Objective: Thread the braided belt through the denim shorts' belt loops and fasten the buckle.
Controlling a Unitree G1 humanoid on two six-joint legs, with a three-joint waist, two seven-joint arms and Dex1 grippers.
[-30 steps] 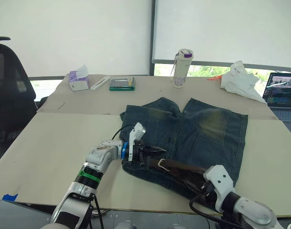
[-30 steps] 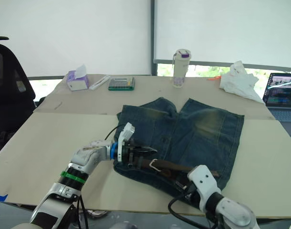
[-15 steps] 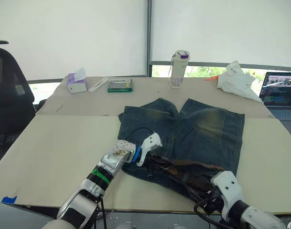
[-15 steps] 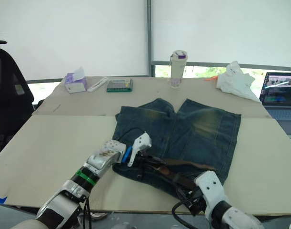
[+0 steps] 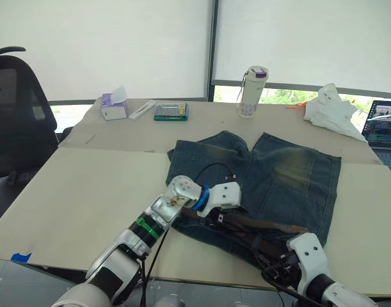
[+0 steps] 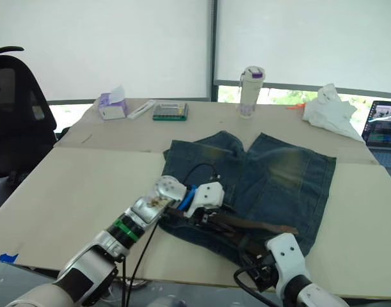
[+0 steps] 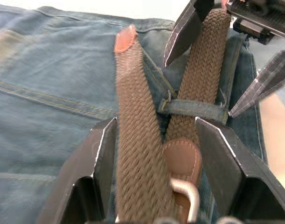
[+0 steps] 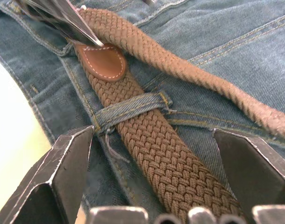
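Since the braided belt (image 8: 156,140) is sitting under a belt loop (image 8: 130,109) already, we're onto fastening: left claw (image 7: 156,186) spread around the buckle (image 7: 186,198), right claw (image 8: 151,179) spread wide too; next we're drawing the tail tight.

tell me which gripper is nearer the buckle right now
Left. The left gripper straddles the braided belt with the buckle between its open jaws. The right gripper sits farther along the belt, past a belt loop.

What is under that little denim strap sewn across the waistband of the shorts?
The braided belt runs under the belt loop, lying on the waistband of the denim shorts. The weave shows on both sides of the loop; the stretch beneath it is covered.
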